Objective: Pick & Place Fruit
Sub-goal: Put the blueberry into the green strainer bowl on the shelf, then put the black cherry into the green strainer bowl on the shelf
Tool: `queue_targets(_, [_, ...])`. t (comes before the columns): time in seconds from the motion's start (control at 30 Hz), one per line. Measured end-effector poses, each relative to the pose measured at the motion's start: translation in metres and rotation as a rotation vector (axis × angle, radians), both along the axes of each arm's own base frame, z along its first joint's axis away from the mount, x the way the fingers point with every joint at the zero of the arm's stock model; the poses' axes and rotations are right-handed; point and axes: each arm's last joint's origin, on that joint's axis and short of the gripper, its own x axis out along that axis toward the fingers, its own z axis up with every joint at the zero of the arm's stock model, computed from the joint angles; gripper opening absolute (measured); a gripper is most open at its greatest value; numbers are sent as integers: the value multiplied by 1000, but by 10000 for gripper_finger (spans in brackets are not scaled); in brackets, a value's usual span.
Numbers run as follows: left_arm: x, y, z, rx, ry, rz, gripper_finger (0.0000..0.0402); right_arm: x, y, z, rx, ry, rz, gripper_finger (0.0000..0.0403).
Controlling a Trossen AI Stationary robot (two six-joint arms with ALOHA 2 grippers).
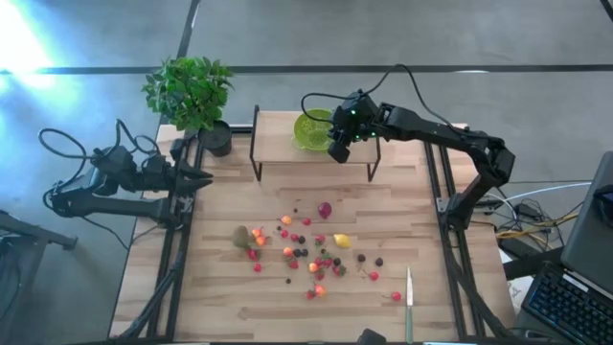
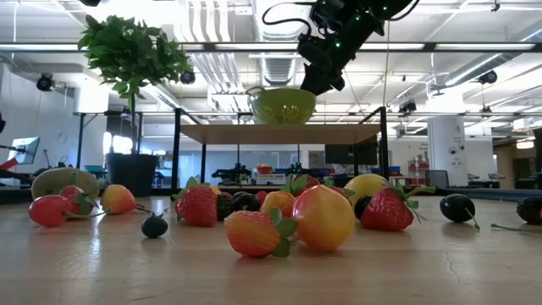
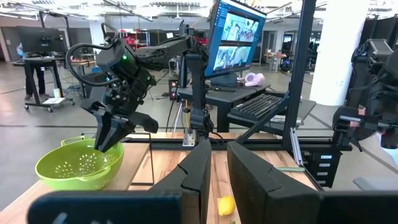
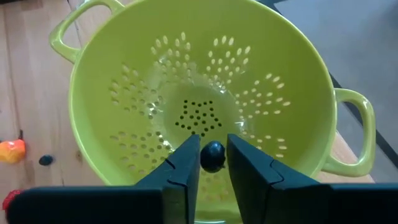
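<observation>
Between the fingers of my right claw [image 4: 212,163] sits a small dark round berry [image 4: 212,155], clamped directly above the lime-green perforated colander [image 4: 124,74] on the raised wooden shelf [image 1: 278,144]. On the left, my left claw [image 1: 201,179] waits slightly open at the table [image 1: 220,297] edge. If I release off-centre, I fear the berry may bounce out over the rim. Other small toy fruits [image 1: 306,251] lie on the table.

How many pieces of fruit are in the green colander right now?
0. The colander on the raised shelf looks empty; one dark berry sits between the right gripper fingers just above it. The rest lie on the table.
</observation>
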Motion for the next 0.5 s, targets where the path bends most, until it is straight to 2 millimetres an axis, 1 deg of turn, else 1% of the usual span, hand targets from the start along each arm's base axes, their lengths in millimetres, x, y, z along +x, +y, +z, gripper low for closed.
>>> queue_targets(0.27, [0, 0, 0, 0, 0, 0, 62, 0, 0, 2, -11, -1, 8, 136])
queue_targets(0.5, [0, 0, 0, 0, 0, -1, 62, 1, -1, 17, -35, -40, 11, 171])
